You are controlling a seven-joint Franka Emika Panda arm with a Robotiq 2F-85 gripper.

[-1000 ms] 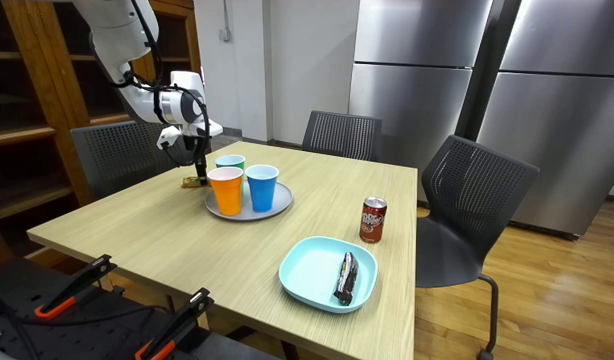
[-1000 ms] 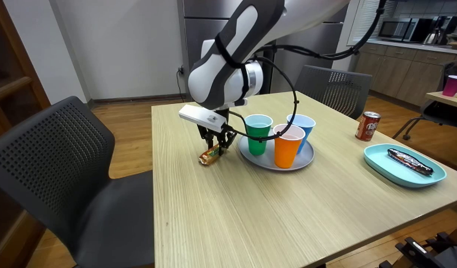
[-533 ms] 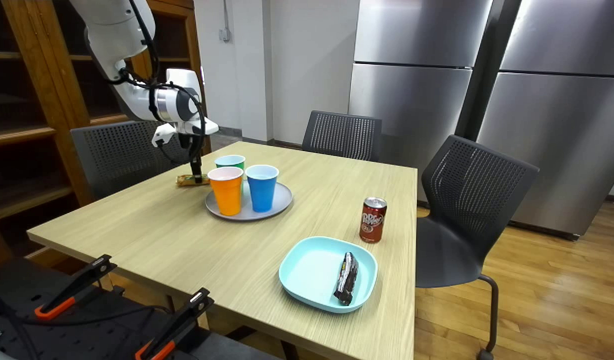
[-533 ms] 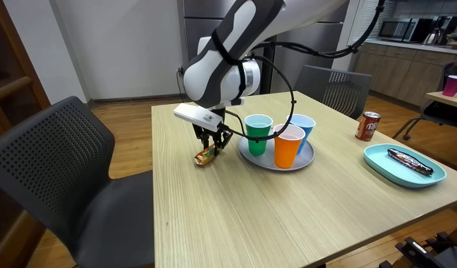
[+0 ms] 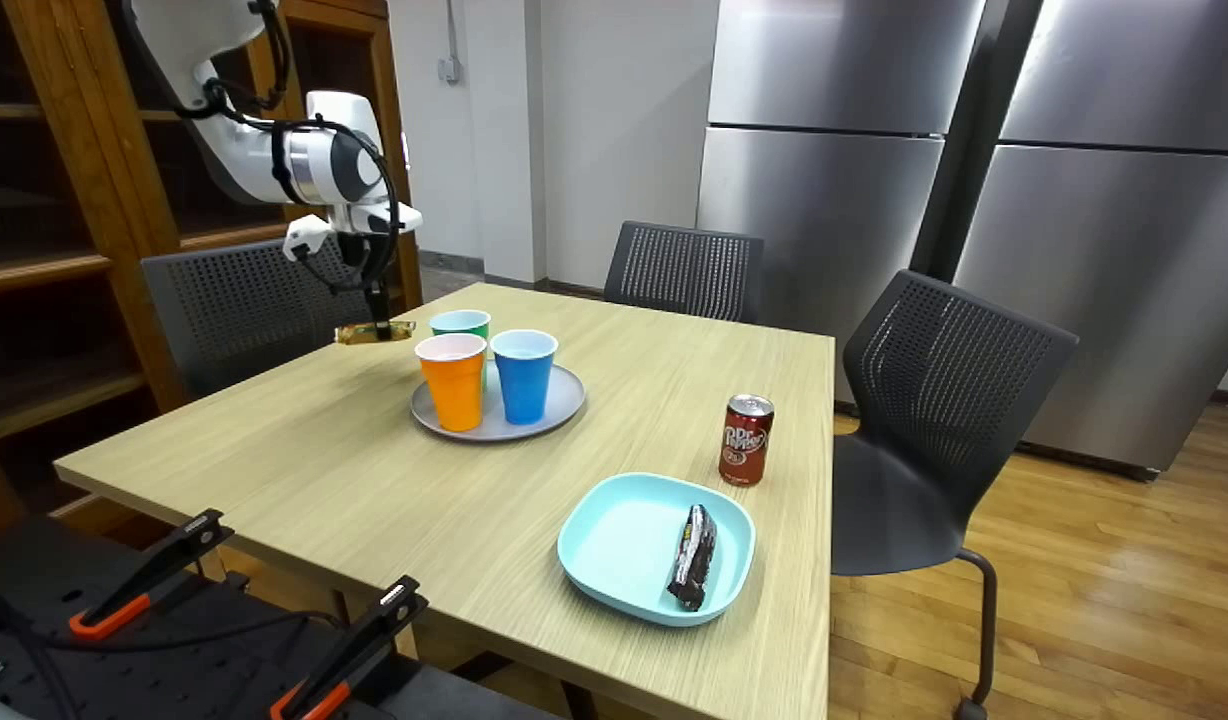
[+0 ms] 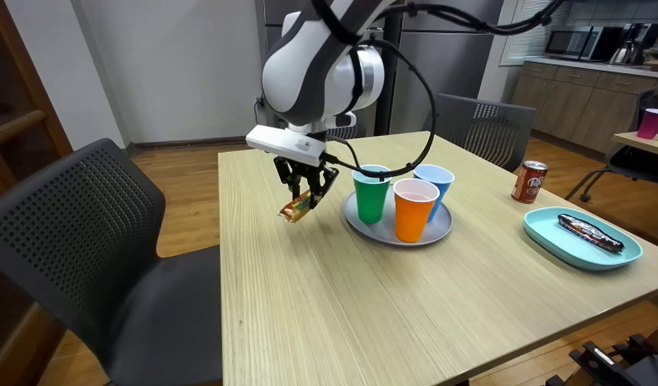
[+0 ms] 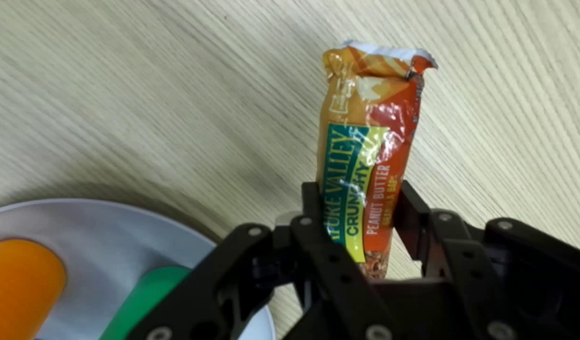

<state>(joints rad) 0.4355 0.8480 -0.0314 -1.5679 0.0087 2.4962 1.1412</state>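
My gripper (image 7: 358, 208) is shut on an orange-and-red wrapped granola bar (image 7: 368, 137) with a green and yellow label. The fingers press its two long sides, and its far end sticks out beyond the fingertips. In both exterior views the gripper (image 5: 380, 326) (image 6: 305, 198) holds the bar (image 5: 356, 333) (image 6: 295, 210) above the wooden table, near its edge by a dark chair. Beside it stands a grey plate (image 6: 356, 219) with a green cup (image 6: 370, 198), an orange cup (image 6: 411, 217) and a blue cup (image 6: 439, 185). The gripper is nearest the green cup, apart from it.
A red soda can (image 5: 745, 440) stands near the table's (image 5: 304, 490) edge. Beside it a teal plate (image 5: 609, 545) holds a dark wrapped bar (image 5: 692, 560). Dark chairs (image 6: 77, 236) (image 5: 954, 400) stand around the table. Black clamps (image 5: 359, 640) lie near the robot base.
The bar rested on the table between the fingers; the gripper has lifted it up off the table. In an exterior view the arm also shifted slightly left. Cups, plates and can have not moved.
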